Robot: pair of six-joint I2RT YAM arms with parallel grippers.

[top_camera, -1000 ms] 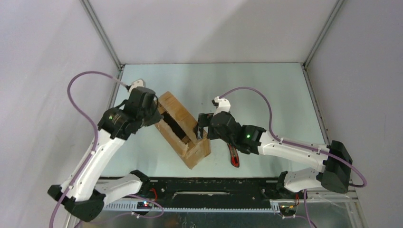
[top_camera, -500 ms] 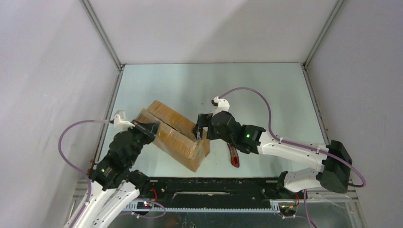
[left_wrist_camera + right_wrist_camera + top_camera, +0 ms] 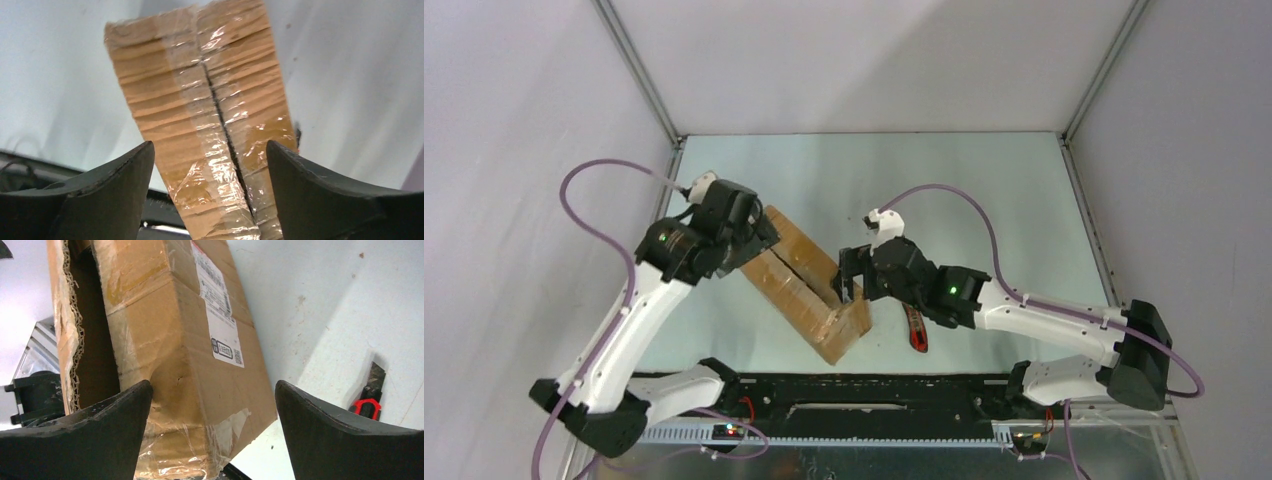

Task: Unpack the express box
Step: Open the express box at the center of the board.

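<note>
Both grippers gape wide: left gripper (image 3: 210, 150) over the mid-table express box's (image 3: 809, 285) ten-o'clock end, right gripper (image 3: 212, 390) at its three-o'clock side. Its inside is dark; a red-handled tool (image 3: 915, 335) lies half-hidden under the right arm.

Brown express box (image 3: 802, 285), white printed label (image 3: 218, 307), pale green table (image 3: 984, 190).

White arm links (image 3: 629, 320), black joints (image 3: 904, 275), purple cables (image 3: 936, 186), green status lights (image 3: 951, 291), dark pincer fingers (image 3: 100, 195)
</note>
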